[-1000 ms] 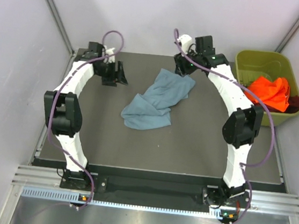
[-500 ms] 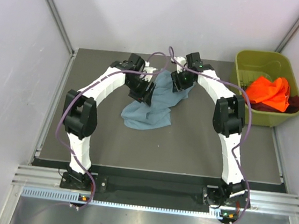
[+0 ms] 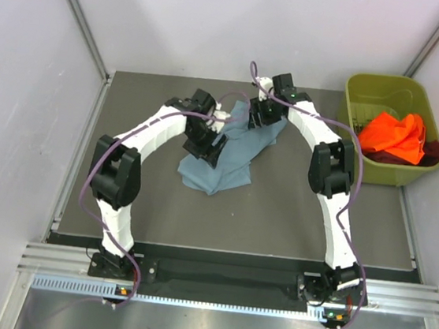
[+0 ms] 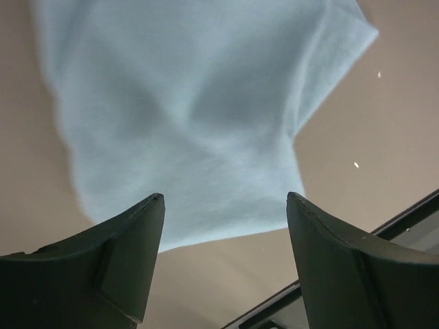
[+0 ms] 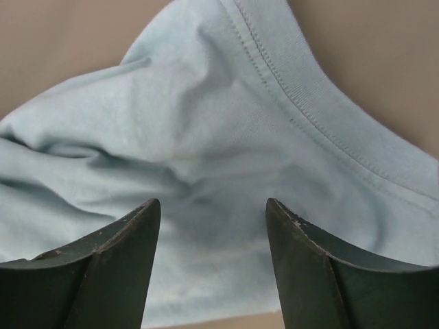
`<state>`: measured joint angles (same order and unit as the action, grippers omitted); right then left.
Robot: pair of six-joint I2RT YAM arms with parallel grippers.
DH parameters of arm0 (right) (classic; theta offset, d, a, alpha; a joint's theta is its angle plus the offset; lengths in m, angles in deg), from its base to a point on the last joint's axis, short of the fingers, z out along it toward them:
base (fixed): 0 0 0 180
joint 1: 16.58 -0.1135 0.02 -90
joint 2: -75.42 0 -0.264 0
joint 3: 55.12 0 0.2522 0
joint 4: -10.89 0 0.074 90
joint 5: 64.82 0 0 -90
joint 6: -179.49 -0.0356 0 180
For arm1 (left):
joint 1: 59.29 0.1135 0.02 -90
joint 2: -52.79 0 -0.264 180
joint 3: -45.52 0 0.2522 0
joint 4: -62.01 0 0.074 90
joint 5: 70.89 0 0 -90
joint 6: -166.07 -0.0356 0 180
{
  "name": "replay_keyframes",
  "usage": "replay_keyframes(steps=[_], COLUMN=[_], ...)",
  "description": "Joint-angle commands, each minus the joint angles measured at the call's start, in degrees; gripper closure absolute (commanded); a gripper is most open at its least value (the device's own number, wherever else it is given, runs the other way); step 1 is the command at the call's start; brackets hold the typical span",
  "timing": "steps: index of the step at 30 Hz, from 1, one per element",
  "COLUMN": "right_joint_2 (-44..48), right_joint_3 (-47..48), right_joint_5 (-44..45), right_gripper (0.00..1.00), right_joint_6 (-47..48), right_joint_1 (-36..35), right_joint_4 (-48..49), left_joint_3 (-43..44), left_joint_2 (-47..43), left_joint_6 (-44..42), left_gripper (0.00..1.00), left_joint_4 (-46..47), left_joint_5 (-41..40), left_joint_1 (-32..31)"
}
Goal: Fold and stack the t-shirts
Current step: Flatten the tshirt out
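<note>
Both arms have swung inward over the last second. The left gripper (image 4: 226, 198), which was out near the table's left side, now hangs over the blue-grey t-shirt (image 3: 231, 166), and the right gripper (image 5: 212, 202) has edged toward the middle. On each gripper the fingers stand well apart with nothing between them, only soft cloth below.

Under the right fingers the shirt rises in rumpled folds, with a ribbed, stitched band (image 5: 329, 116) running along its edge (a neckline, by the look of it). Under the left, the cloth lies flatter, one corner reaching out over the bare dark table (image 3: 278, 211). The shirt sits crumpled and unfolded at the table's far middle, about as wide as it was. The orange t-shirt (image 3: 394, 133) and the maroon t-shirt (image 3: 433, 151) are heaped in the olive-green bin (image 3: 387, 82) at the far right.
</note>
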<state>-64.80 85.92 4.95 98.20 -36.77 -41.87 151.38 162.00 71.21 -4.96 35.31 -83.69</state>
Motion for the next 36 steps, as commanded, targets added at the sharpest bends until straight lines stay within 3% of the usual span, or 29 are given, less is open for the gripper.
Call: replay_keyframes(steps=[1,7,15,19,24,26,27,32,36], right_joint_2=[-2.24,-4.35,-4.36,-4.01,-3.48,-2.60,-2.25,1.17,3.20], right_joint_3=[3.23,3.94,3.76,3.67,3.67,3.32,3.06,0.86,-0.19], right_joint_5=[-1.13,-1.13,-2.27,-2.97,-2.54,-2.19,-2.01,-1.13,-0.78], right_gripper=[0.36,0.36,0.36,0.36,0.36,0.36,0.36,0.37,0.36], right_joint_6=[-3.08,-5.19,-6.42,-6.86,-6.69,-6.51,-6.34,-6.07,-5.99], right_joint_1=[-0.03,0.06,0.67,0.94,1.37,1.73,1.90,3.83,5.33], right_joint_4=[2.35,2.79,3.32,3.23,3.15,3.06,2.97,2.88,2.71], left_joint_3=[-2.35,-1.74,-4.38,-6.40,-5.96,-5.00,-4.56,0.27,4.23], left_joint_2=[-1.02,2.23,3.12,3.82,4.61,4.35,3.91,1.63,0.48], left_joint_6=[-1.64,-1.73,-1.29,-0.94,-1.11,-1.20,-1.20,-3.13,-5.86], left_gripper=[0.23,0.27,0.28,0.29,0.58,0.86,0.92,0.97,0.95], left_joint_4=[-1.19,-1.81,-0.84,0.47,1.09,1.18,1.09,1.71,1.62], left_joint_5=[-1.00,-1.88,-6.44,-13.12,-15.32,-17.68,-18.14,-24.19,-25.17], left_joint_1=[-5.64,-11.45,-12.69,-12.51,-12.07,-11.72,-11.55,-9.09,-6.89])
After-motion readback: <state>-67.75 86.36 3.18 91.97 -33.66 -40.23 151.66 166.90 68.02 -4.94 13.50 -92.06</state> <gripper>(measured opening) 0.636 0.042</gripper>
